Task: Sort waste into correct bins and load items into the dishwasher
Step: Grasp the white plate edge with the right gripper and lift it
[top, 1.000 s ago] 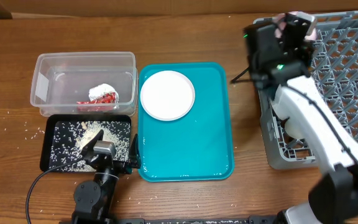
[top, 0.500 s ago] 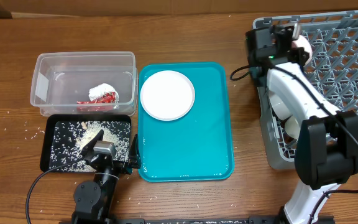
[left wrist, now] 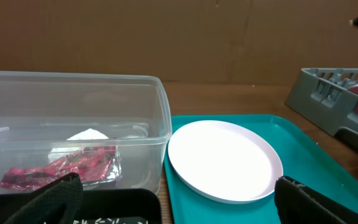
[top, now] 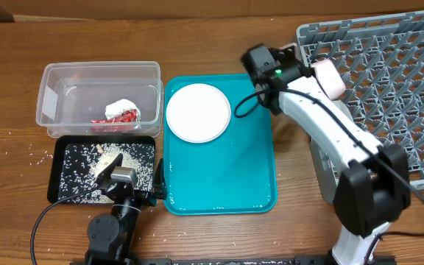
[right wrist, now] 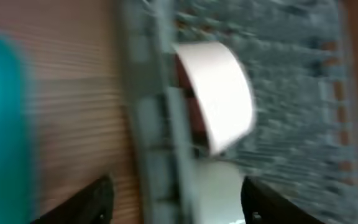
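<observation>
Grey dish rack (right wrist: 303,87) and its pale dish (right wrist: 219,93) show only as blur.

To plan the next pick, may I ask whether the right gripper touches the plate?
Apart. Overhead shows bare teal tray between the right gripper and the plate.

White plate (top: 198,112) on teal tray (top: 227,177) beside clear tub (top: 98,66)
</observation>
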Controlling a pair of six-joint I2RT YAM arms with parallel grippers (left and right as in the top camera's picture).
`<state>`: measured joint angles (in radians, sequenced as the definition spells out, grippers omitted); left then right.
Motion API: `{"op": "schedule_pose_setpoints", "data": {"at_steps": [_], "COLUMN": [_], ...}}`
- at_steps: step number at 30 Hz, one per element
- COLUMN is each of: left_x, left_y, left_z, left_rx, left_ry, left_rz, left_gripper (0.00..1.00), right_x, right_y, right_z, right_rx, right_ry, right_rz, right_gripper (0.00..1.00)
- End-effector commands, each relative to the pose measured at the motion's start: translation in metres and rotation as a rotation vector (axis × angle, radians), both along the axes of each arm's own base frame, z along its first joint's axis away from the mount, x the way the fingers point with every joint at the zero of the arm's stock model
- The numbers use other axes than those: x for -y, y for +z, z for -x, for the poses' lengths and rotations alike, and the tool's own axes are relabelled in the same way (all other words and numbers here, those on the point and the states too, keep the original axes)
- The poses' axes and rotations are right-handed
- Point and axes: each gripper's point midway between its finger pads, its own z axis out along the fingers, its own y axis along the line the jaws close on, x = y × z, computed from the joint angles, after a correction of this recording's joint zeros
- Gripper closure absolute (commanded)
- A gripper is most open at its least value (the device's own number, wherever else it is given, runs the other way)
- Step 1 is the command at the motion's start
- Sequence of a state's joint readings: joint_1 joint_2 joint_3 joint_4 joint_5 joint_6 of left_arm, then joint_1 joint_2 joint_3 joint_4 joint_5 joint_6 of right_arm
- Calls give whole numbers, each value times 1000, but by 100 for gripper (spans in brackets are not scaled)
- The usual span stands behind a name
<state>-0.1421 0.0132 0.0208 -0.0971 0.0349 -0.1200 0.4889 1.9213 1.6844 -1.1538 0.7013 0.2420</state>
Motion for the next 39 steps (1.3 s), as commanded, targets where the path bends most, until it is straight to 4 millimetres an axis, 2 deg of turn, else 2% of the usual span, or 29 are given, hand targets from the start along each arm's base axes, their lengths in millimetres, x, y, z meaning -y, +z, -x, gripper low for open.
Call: {"op": "schedule_pose_setpoints", "data": {"at_steps": [1, 2, 3, 5, 6, 9, 11, 13, 14, 15, 19, 20, 22, 23, 24, 26, 28, 30, 32, 34, 36, 37, 38, 39], "left_x": [-1, -1, -1, -1, -1, -1, -1, -1, -1, -1, -1, -1, -1, -1, -1, -1, -1, -1, -1, -1, -1, -1, -1, -1], "left_y": [0, 0, -1, -1, -1, -1, -1, -1, -1, -1, -1, -1, -1, -1, -1, 0, 0, -1, -1, 0, -1, 0, -1, -1], "left_z": [0, 0, 0, 0, 0, 0, 0, 0, 0, 0, 0, 0, 0, 0, 0, 0, 0, 0, 0, 0, 0, 0, 0, 0], "left_rx": [8, 8, 7, 7, 7, 7, 7, 7, 7, 7, 7, 7, 7, 7, 7, 8, 8, 7, 7, 8, 7, 8, 7, 7], "left_ry": [-1, -1, -1, -1, -1, -1, -1, -1, -1, -1, -1, -1, -1, -1, -1, -1, -1, -1, -1, -1, -1, -1, -1, -1], "left_rz": [-14, -14, -14, -14, -14, -14, -14, -14, -14, -14, -14, -14, -14, -14, -14, -14, -14, -14, -14, -14, -14, -14, -14, -14], "left_gripper": [0, 0, 0, 0, 0, 0, 0, 0, 0, 0, 0, 0, 0, 0, 0, 0, 0, 0, 0, 0, 0, 0, 0, 0], "right_x": [-120, -130, -153, -165, -165, -150, -148, -148, -149, -149, -146, -143, -137, -125, -122, -116, -109, -90, -50, -7, 55, 72, 100, 116], "right_y": [5, 2, -6, -29, -35, -76, -97, -122, -134, -141, -157, -160, -163, -166, -164, -145, -114, -61, 12, 72, 139, 152, 166, 172], "right_z": [43, 48, 61, 66, 63, 45, 42, 41, 39, 39, 48, 52, 61, 76, 76, 68, 56, 36, 15, 5, 7, 10, 17, 21], "right_rx": [-203, -232, -297, -298, -285, -185, -186, -207, -216, -224, -271, -286, -317, -349, -349, -314, -245, -104, 121, 316, 497, 523, 556, 565], "right_ry": [175, 189, 214, 137, 120, -20, -52, -66, -71, -75, -93, -101, -131, -255, -262, -250, -221, -173, -134, -105, -108, -137, -213, -265], "right_rz": [-620, -665, -765, -807, -813, -803, -815, -801, -795, -789, -755, -743, -719, -689, -685, -676, -671, -648, -551, -410, -120, -36, 92, 170], "right_gripper": [38, 38, 39, 35, 35, 35, 36, 43, 50, 61, 65, 74, 81, 94, 96, 96, 96, 96, 96, 96, 96, 96, 96, 96]}}
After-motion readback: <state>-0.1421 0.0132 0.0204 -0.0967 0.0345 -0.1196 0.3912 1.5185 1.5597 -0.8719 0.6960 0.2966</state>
